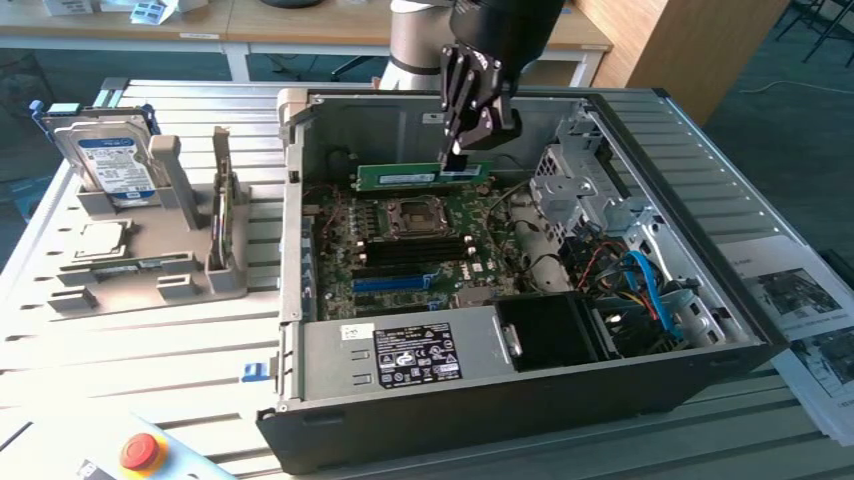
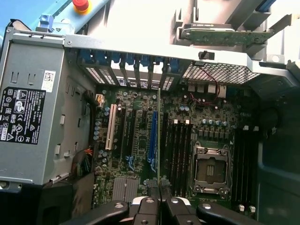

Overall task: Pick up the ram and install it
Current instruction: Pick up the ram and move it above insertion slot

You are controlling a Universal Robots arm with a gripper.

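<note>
Exterior view: looks from high up and a bit far off, down into the open computer case (image 1: 534, 410) on the table (image 1: 160, 340).
Wrist view: sits on the arm, very near, and looks straight down at the motherboard (image 2: 136, 140) past the gripper (image 2: 159, 206).
Both views see: the motherboard, the power supply (image 1: 400, 355) and the ram (image 1: 400, 177) pinched in the gripper.

A pale grey ribbed metal desk (image 1: 147, 350) is carrying an open black computer tower case (image 1: 534, 410), lying on its side. At the exterior view's left, a grey moulded plastic parts holder (image 1: 200, 282) is sitting beside the case. A round red push button (image 1: 142, 450) is sitting at the near corner. Printed paper sheets (image 1: 801, 310) are lying at the exterior view's right.
</note>
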